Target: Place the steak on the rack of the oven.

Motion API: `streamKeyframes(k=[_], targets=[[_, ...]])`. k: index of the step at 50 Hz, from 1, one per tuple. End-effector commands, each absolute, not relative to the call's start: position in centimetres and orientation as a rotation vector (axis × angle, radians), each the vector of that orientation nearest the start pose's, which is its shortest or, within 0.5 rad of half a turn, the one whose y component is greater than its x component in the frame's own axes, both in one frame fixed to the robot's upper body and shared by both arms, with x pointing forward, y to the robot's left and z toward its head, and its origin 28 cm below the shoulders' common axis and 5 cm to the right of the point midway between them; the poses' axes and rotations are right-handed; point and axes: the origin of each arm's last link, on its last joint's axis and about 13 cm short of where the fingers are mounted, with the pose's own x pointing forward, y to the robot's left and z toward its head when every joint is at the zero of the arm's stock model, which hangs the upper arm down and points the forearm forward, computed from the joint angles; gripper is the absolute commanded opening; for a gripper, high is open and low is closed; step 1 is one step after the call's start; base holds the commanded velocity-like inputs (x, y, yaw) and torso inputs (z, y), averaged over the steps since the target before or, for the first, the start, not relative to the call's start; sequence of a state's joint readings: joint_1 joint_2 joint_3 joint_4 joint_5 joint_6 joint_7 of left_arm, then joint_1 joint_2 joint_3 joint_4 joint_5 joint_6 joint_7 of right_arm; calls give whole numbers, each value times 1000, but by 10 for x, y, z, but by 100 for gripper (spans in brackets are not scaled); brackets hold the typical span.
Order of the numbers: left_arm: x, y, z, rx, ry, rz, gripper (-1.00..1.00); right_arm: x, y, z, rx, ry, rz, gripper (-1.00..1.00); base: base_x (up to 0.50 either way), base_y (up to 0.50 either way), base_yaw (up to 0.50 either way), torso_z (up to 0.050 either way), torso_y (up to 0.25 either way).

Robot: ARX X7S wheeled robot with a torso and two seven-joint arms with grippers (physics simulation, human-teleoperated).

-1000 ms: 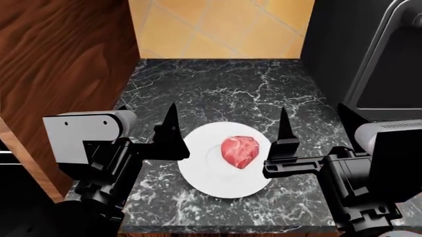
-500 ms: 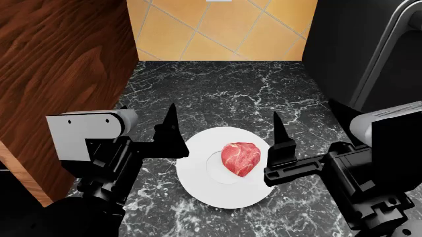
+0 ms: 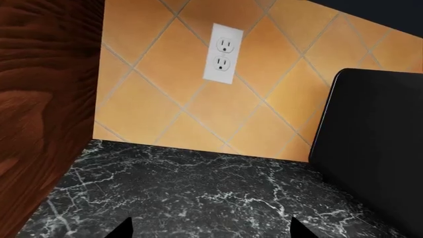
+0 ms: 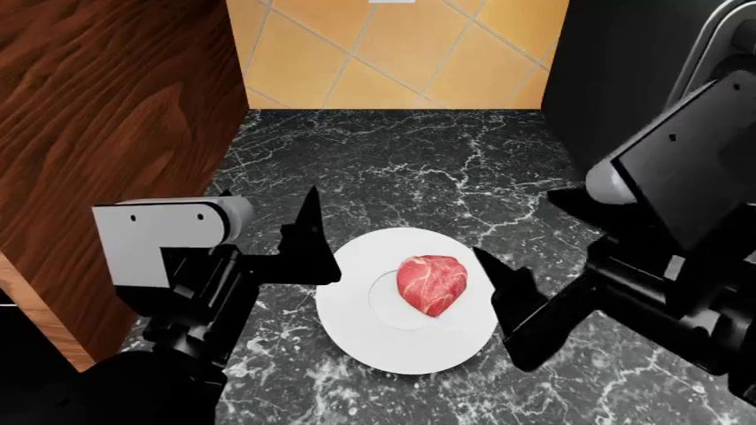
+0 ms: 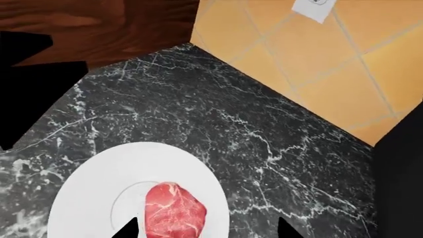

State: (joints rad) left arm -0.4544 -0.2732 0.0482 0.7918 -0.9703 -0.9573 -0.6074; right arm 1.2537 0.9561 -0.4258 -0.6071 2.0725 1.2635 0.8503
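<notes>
The small pink-red marbled steak (image 4: pixel 433 284) lies on a round white plate (image 4: pixel 354 328) near the black marble surface's (image 4: pixel 402 168) front edge, between both sets of spread, empty fingers. The right gripper (image 5: pixel 208 229) tilts down to the right of it, its black fingers (image 4: pixel 511 290) just beside the meat; the left gripper (image 4: pixel 310 232) is level.

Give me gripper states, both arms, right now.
Left gripper: open, holding nothing, beside the plate.
Right gripper: open, empty, fingertips both to the right of the steak.
</notes>
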Motion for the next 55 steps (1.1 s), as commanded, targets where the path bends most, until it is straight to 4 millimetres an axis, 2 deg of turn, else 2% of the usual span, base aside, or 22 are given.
streamKeyframes(k=[1,15,23,35,55], targets=[[206,186,202,-217,-92,-209,100,191,-152,304,-432,452,560,100,0,0,0,0,0],[207,186,202,-215,-92,-208,100,221,-145,312,-468,499,583,100,0,0,0,0,0],[208,187,198,-220,-84,-202,100,239,-135,312,-524,586,611,100,0,0,0,0,0],[212,187,202,-199,-89,-206,100,260,-133,298,-486,574,649,100,0,0,0,0,0],[215,187,202,-194,-84,-199,100,264,-129,278,-422,616,721,100,0,0,0,0,0]])
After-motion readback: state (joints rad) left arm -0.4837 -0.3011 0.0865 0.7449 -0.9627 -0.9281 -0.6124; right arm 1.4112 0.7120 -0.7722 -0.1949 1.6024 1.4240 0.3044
